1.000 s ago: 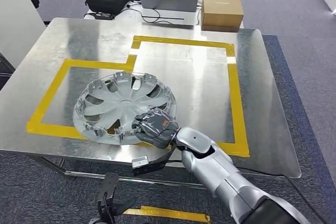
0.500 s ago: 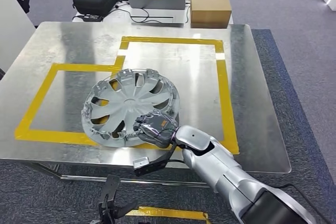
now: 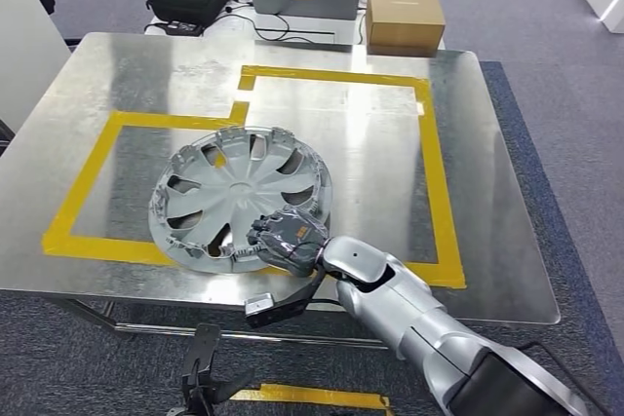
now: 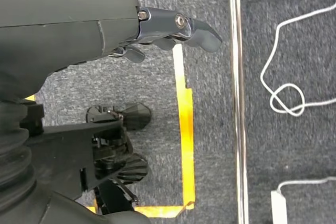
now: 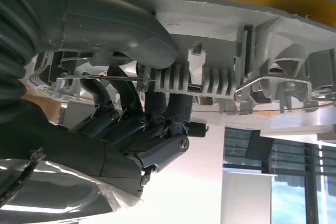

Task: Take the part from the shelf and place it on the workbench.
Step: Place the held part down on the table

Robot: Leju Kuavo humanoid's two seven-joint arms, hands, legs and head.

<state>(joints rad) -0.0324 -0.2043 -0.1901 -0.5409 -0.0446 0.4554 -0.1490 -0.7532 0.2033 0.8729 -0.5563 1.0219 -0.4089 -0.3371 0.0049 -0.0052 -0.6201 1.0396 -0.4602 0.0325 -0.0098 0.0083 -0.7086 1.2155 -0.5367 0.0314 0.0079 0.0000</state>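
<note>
Right wrist view shows the right hand's dark fingers (image 5: pixel 118 98) and thumb clamped on the near rim of the silver plastic wheel cover (image 3: pixel 239 194), which overhangs the steel workbench's (image 3: pixel 478 163) near yellow tape line (image 3: pixel 434 168), so a careless release could drag or tip it.

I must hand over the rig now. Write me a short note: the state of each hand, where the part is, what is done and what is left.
Right hand: grips the near rim of the wheel cover, thumb on one face of the rim and fingers on the other.
Left hand: holds nothing, hangs over the carpet floor.
Part: the wheel cover is over the metal workbench, across the yellow tape outline; I cannot tell if it lies fully flat.
Done: part brought to the bench.
Left: set it down flat, let go, draw the arm back.
</note>
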